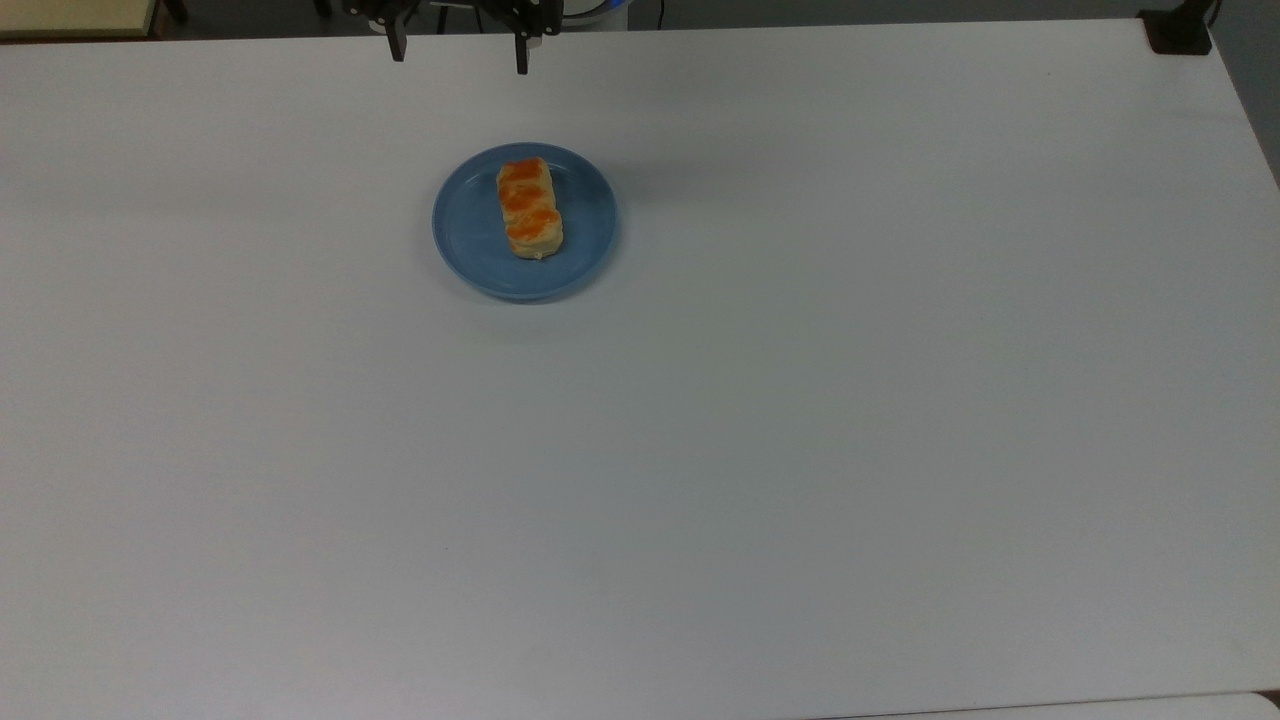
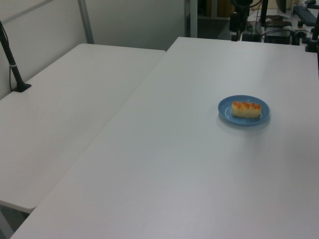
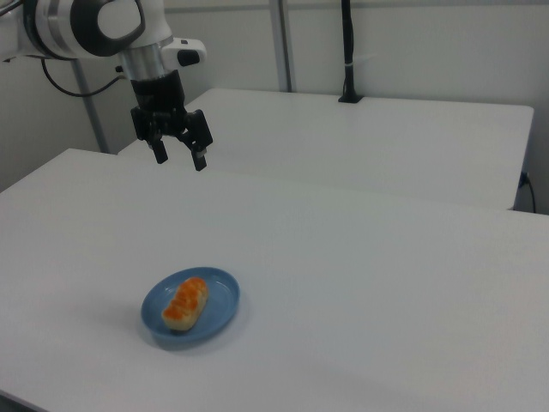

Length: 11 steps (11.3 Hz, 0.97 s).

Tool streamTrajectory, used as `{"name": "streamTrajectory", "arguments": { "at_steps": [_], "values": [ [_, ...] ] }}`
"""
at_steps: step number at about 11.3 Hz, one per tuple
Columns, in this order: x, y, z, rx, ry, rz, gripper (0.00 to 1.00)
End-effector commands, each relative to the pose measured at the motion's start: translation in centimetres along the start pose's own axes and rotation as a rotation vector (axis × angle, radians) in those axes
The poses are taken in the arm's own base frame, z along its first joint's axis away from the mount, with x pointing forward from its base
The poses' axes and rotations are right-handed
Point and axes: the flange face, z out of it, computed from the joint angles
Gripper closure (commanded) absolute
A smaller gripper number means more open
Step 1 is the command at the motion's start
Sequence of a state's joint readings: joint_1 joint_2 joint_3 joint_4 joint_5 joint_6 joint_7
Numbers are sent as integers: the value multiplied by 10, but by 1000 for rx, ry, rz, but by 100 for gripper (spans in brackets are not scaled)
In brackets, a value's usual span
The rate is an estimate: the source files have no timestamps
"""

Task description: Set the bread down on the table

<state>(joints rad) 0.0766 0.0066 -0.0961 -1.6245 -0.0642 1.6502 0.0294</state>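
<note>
The bread [image 1: 529,208] [image 2: 246,108] [image 3: 186,303], a pale loaf piece with orange-brown humps, lies on a round blue plate [image 1: 472,240] [image 2: 225,110] [image 3: 220,296]. The plate rests on the white table [image 1: 800,400] [image 2: 189,164] [image 3: 360,275]. My gripper [image 1: 459,60] [image 3: 179,160] hangs open and empty high above the table's far edge in the top view, well behind the plate and apart from the bread. In the right view it is above and to the upper left of the plate.
A second white table [image 2: 65,109] [image 3: 386,146] adjoins this one. A black post [image 2: 12,64] [image 3: 348,51] stands on it. A black clamp [image 1: 1180,30] sits at the top view's upper right corner. Desk clutter [image 2: 279,25] lies beyond the far edge.
</note>
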Motion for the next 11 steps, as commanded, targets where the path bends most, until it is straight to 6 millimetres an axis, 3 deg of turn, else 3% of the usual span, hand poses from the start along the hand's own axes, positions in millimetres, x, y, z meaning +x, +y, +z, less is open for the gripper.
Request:
{"name": "streamTrajectory", "arguments": {
  "at_steps": [1,6,11],
  "values": [
    [-13,-1,-9,6,-7,15,0],
    [-23,4,-11,9,0,10,0],
    [-27,6,13,8,-40,-74,0]
  ]
}}
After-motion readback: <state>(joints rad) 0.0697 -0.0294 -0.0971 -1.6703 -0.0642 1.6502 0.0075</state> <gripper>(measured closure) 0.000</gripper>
